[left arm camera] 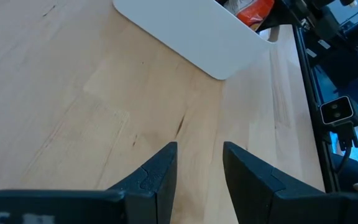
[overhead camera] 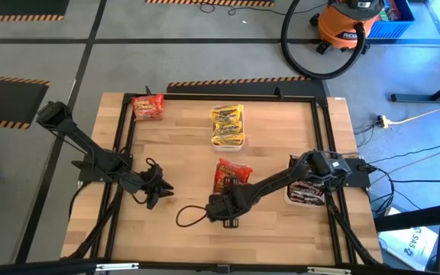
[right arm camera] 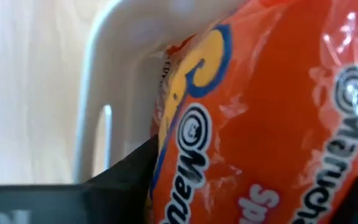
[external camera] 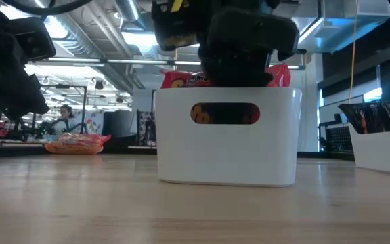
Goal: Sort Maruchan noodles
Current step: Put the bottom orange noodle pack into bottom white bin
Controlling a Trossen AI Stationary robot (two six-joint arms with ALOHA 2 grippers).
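A white bin point(overhead camera: 221, 164) mid-table holds red Maruchan packets point(overhead camera: 231, 176); in the low view it is the white bin point(external camera: 225, 146) with red packets point(external camera: 185, 80) sticking up over its rim. My right gripper point(overhead camera: 224, 206) point(external camera: 239, 64) reaches down into its near end, opening around a red packet point(right arm camera: 272, 112). A far bin holds yellow packets point(overhead camera: 228, 124). A bin at the right holds dark packets point(overhead camera: 305, 195). One red packet point(overhead camera: 147, 107) lies flat on the table at the far left. My left gripper point(overhead camera: 159, 191) point(left arm camera: 199, 149) waits open over bare wood. My right gripper has the red packet between its two fingers, one dark finger point(right arm camera: 126, 180) lying against the packet's side point(right arm camera: 173, 162). The fingers come from above, pointing steeply down into the bin. The packet stands on edge beside the bin's white wall point(right arm camera: 114, 68); its lower end is hidden.
A black cable loop point(overhead camera: 189, 216) sticks out above the wood near the front, left of my right gripper. The table's black frame rails point(overhead camera: 124, 137) run along its left and right sides. Bare wood lies between the left gripper and the middle bin's corner point(left arm camera: 197, 37).
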